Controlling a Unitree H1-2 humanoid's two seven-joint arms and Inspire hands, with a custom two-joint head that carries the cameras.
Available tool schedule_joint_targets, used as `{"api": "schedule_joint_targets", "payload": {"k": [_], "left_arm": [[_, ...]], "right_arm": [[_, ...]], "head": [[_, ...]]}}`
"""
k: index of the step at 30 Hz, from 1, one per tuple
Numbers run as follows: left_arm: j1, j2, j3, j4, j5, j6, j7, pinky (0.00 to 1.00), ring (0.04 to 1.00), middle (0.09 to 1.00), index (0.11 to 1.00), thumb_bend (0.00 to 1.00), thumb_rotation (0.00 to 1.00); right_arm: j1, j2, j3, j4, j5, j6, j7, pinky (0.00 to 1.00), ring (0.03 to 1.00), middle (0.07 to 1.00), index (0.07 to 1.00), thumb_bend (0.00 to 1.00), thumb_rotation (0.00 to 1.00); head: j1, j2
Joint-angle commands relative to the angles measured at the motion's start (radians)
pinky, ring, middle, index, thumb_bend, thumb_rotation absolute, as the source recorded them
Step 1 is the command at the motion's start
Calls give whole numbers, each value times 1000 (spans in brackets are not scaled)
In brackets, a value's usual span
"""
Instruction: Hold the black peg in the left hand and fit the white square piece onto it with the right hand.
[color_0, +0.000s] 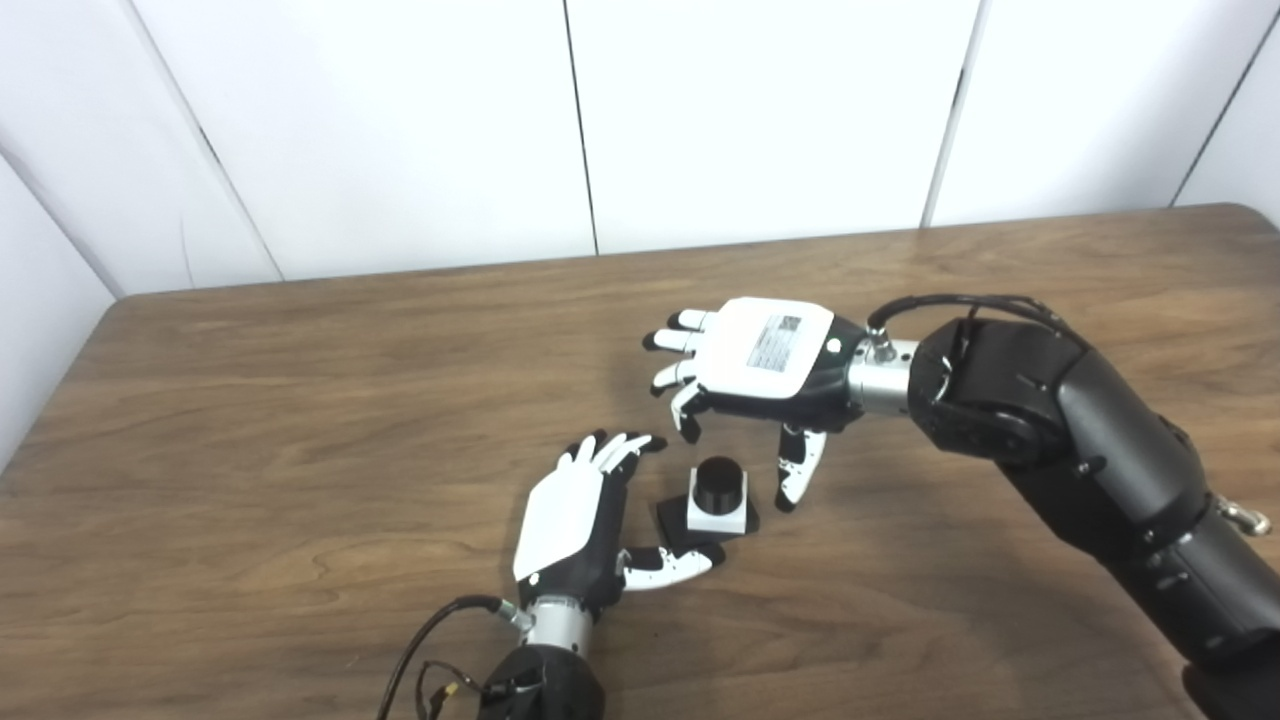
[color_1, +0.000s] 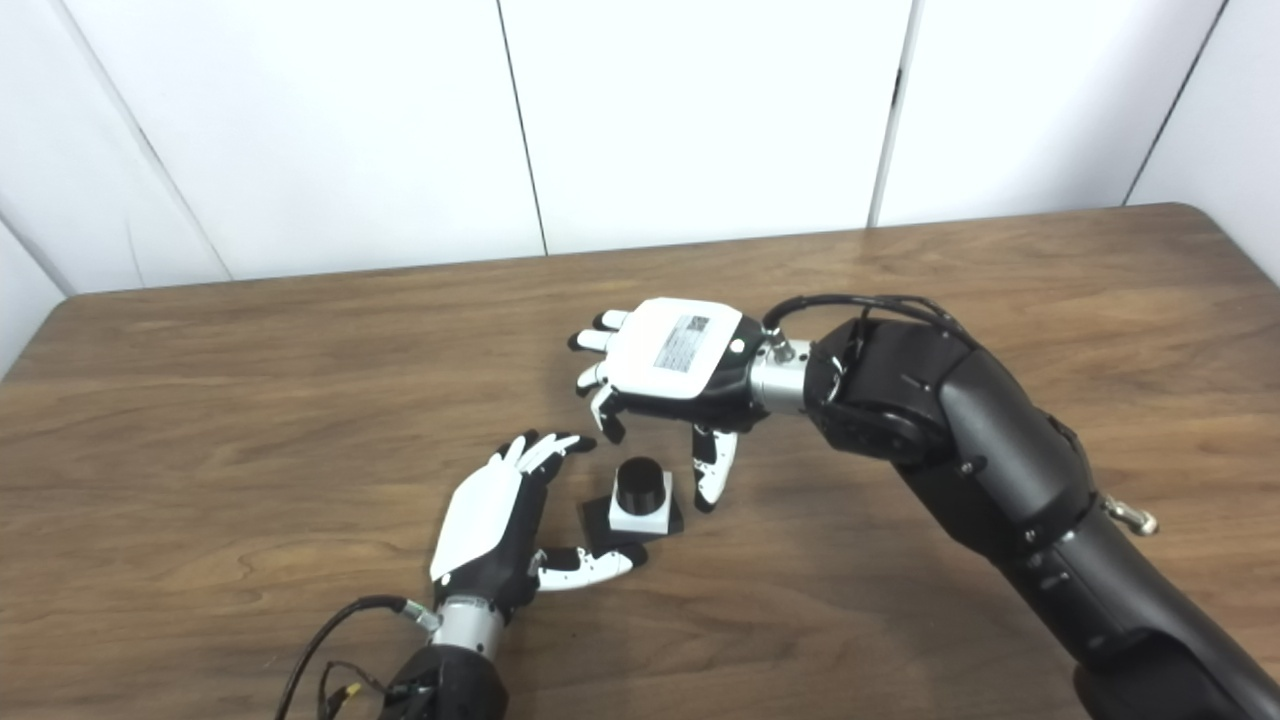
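Currently: brown wood-grain table (color_0: 300, 480), matte surface, rounded corners, plain white panelled wall (color_0: 400, 130) behind. Near table centre, black round cylindrical peg (color_0: 720, 482) standing upright on a flat black square base (color_0: 672, 522), with white square plastic piece (color_0: 718, 514) seated around the peg, resting flat on the base; peg top protruding above the white piece. Assembly sitting on the table, not lifted. Left hand (color_0: 580, 525), glossy white back shell over black palm, just left of the assembly: fingers spread and extended away from the robot, thumb (color_0: 675, 567) stretched rightward along the near edge of the black base, appearing to touch or nearly touch it; contact not resolvable. Holding nothing, not closed on the peg. Right hand (color_1: 672, 372), white shell with a printed label, black palm, silver metal wrist collar, hovering above and behind the assembly, palm down: fingers apart and curled loosely downward, thumb (color_1: 712, 470) hanging down just right of the white piece, apart from it. Empty as well. Peg and white piece lying between the two hands, closer to the left thumb than to the right fingers. Black cables looped at both wrists; right forearm bulky, black, smooth casing.
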Motion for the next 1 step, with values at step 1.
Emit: {"api": "schedule_joint_targets", "payload": {"k": [1], "left_arm": [[14,28,31,-5,6,43,-21,980,979,919,839,895,303]], "right_arm": [[-61,-10,-27,-27,21,28,-3,1000,1000,892,673,927,270]], "head": [[1,1]]}}
